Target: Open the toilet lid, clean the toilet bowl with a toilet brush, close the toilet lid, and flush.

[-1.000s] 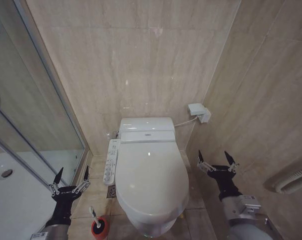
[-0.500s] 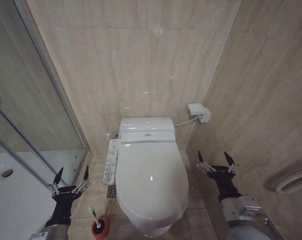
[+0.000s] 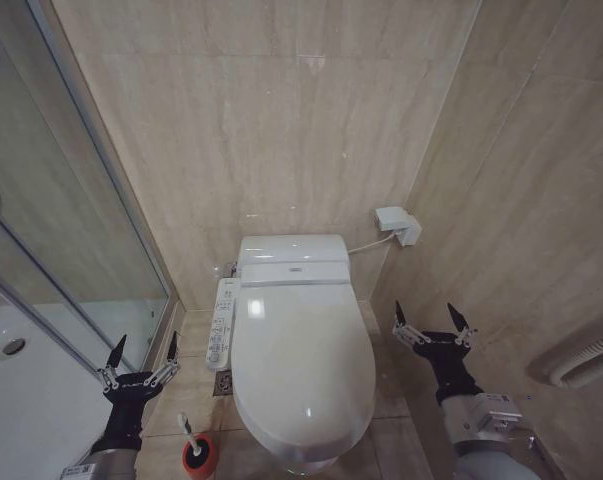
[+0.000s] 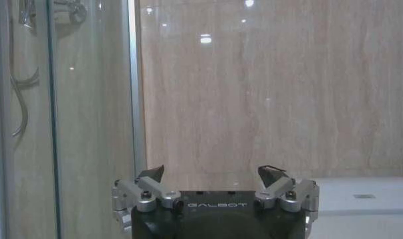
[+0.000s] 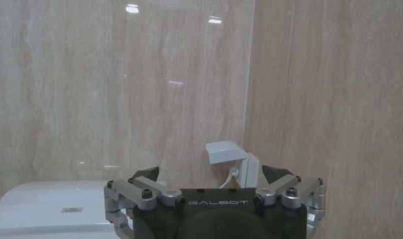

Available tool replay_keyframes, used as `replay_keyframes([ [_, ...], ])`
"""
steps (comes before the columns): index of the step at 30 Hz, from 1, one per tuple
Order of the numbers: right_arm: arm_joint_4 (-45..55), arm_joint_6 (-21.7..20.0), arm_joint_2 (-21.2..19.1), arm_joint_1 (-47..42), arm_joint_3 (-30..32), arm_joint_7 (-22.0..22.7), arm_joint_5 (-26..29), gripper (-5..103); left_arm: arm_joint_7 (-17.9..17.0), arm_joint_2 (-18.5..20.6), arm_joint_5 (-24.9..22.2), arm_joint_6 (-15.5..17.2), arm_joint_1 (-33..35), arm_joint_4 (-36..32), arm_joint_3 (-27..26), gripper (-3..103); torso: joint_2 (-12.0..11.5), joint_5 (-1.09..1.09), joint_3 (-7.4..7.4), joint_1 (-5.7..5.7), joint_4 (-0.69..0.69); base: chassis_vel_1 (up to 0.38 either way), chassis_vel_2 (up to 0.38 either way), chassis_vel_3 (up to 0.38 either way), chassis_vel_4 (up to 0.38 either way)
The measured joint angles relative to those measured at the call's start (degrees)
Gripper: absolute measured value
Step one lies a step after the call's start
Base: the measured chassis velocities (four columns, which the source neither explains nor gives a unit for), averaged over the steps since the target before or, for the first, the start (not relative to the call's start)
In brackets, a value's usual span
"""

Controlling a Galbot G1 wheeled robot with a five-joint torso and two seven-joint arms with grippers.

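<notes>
The toilet lid (image 3: pixel 301 365) is sinking almost shut over the toilet bowl, so the bowl's inside is hidden. A white button panel (image 3: pixel 222 322) runs along the toilet's left side. The toilet brush (image 3: pixel 187 427) stands with its white handle up in a small red holder (image 3: pixel 199 456) on the floor left of the toilet. My left gripper (image 3: pixel 145 344) hangs open just left of the brush, holding nothing. My right gripper (image 3: pixel 425 312) is open and empty beside the toilet's right side. In the wrist views the left gripper (image 4: pixel 213 172) and right gripper (image 5: pixel 211 173) face the back wall.
A glass shower screen (image 3: pixel 71 220) and white shower tray (image 3: pixel 21 390) are close on the left. A beige tiled wall (image 3: pixel 541 230) is close on the right, with a ribbed hose (image 3: pixel 586 360). A white wall box (image 3: pixel 396 224) with a cable sits behind the toilet.
The lid's front edge has sunk a little lower and the light glint on it has slid forward. Both grippers have stayed where they were.
</notes>
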Motion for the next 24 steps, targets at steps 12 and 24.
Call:
replay_keyframes([
  [12, 0.0, 0.0, 0.0, 0.0, 0.0, 0.0, 0.0, 100, 0.0, 0.0, 0.0, 0.0, 0.0, 0.0, 0.0, 96, 0.0, 0.0, 0.0, 0.0, 0.0, 0.0, 0.0, 0.0, 0.0],
  [24, 0.0, 0.0, 0.0, 0.0, 0.0, 0.0, 0.0, 100, 0.0, 0.0, 0.0, 0.0, 0.0, 0.0, 0.0, 96, 0.0, 0.0, 0.0, 0.0, 0.0, 0.0, 0.0, 0.0, 0.0],
])
